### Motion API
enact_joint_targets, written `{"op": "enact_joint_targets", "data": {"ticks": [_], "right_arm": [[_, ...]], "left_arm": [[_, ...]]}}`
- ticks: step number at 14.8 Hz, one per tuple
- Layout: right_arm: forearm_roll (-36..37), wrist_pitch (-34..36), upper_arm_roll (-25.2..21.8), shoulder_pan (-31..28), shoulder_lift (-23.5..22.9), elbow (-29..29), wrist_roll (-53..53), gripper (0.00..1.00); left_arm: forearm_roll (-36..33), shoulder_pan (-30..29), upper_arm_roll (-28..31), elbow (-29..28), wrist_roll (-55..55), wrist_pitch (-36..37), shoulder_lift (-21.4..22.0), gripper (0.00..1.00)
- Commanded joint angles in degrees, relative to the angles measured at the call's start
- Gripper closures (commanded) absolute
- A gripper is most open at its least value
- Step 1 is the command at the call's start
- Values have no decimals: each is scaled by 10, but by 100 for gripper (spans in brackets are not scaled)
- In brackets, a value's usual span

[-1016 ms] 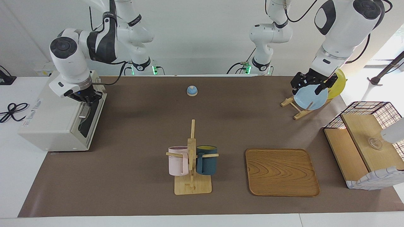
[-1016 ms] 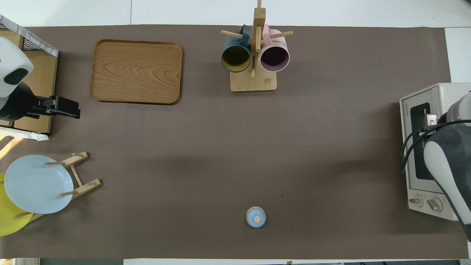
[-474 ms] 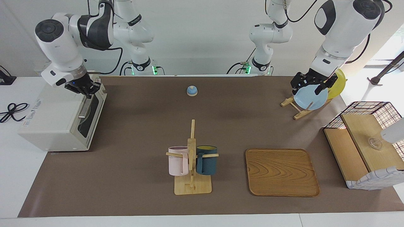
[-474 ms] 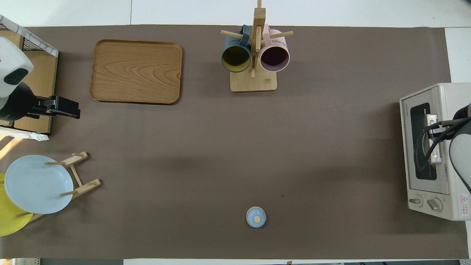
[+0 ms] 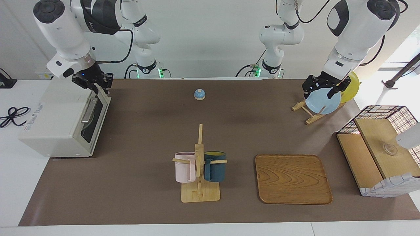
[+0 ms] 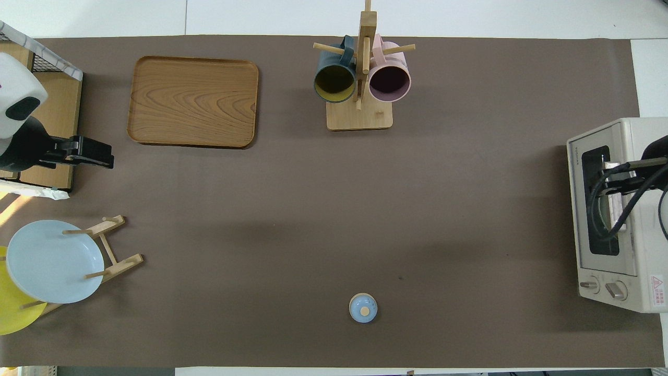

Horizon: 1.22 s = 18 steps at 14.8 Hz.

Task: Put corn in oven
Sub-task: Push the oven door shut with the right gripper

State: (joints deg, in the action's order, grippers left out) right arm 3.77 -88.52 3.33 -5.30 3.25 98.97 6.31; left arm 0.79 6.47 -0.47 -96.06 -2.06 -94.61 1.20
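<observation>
Overhead view, oven [image 6: 616, 292] shut, tray [image 6: 193, 102] bare

1. A robotics lab: two white jointed arms [image 5: 282, 36] are mounted at one edge of a long table [image 5: 147, 131] under brown sheeting.
2. Bare white walls, loose black cables [image 5: 11, 114].
3. Kitchen props staged along the table's edges: off-white toaster oven [image 5: 55, 121], wooden mug rack [image 5: 199, 164].

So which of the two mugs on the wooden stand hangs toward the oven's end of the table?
The pink mug; the dark blue mug hangs on the stand's tray side, away from the oven.
</observation>
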Motion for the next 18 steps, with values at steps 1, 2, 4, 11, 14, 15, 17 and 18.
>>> {"op": "enact_joint_targets", "data": {"ticks": [1,2,4,11,14,15,17,18], "right_arm": [[-16,18,5,5,-27,-46,6,0],[-16,22,4,13,-32,-57,6,0],[-17,37,5,21,-39,-83,-5,0],[-26,53,-33,69,-43,-97,-13,0],[-29,49,-49,74,-43,-96,-15,0],[-29,49,-49,74,-44,-97,-23,0],[-38,48,-50,72,-43,-97,-38,0],[-43,48,-53,71,-43,-98,-38,0]], "left_arm": [[-3,4,4,4,3,11,4,0],[-3,4,4,4,3,11,4,0],[-3,4,4,4,3,11,4,0],[-3,4,4,4,3,11,4,0],[-3,4,4,4,3,11,4,0],[-3,4,4,4,3,11,4,0],[-3,4,4,4,3,11,4,0],[-3,4,4,4,3,11,4,0]]}}
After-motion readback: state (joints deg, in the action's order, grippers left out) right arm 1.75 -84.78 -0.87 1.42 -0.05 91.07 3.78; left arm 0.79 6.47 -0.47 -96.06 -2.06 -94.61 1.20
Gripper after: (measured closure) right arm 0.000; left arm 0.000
